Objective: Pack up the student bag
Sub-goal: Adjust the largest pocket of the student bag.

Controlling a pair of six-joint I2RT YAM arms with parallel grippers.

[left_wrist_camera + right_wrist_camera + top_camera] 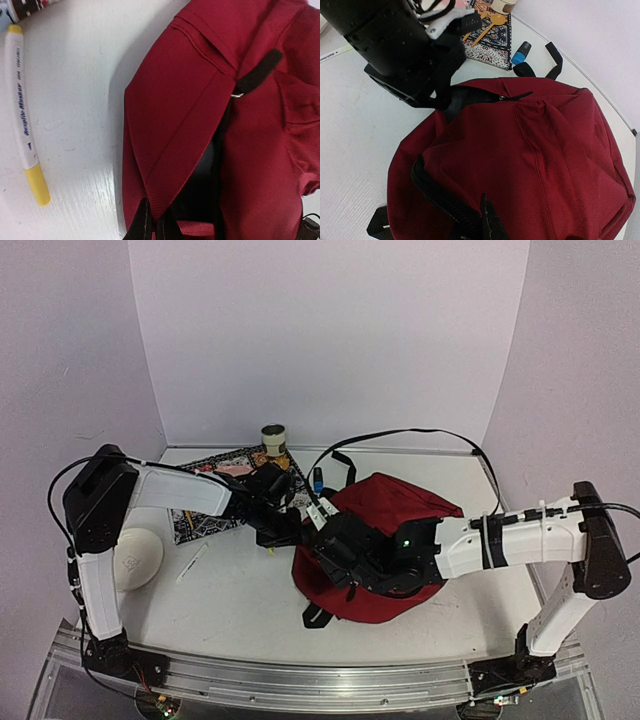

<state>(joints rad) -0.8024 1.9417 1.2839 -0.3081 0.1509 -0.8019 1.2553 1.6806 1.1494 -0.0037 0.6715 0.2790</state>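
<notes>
The student bag point(395, 540), a dark-red backpack with black straps, lies on the white table right of centre. My left gripper point(285, 530) is at its left edge. In the left wrist view the gripper point(152, 227) is shut on the tip of a red flap of the bag point(200, 100), next to the dark opening. My right gripper point(345, 560) rests on the bag's near left side. In the right wrist view the gripper point(475, 227) is shut on the black zipper rim of the bag point(530, 150). The left gripper point(415, 60) shows there at the upper left.
A white marker with yellow ends point(22, 115) lies left of the bag. A patterned cloth point(215, 502), a cup and a blue item point(318, 480) sit at the back. A white rounded object point(135, 558) and a pen point(192, 563) lie at the left.
</notes>
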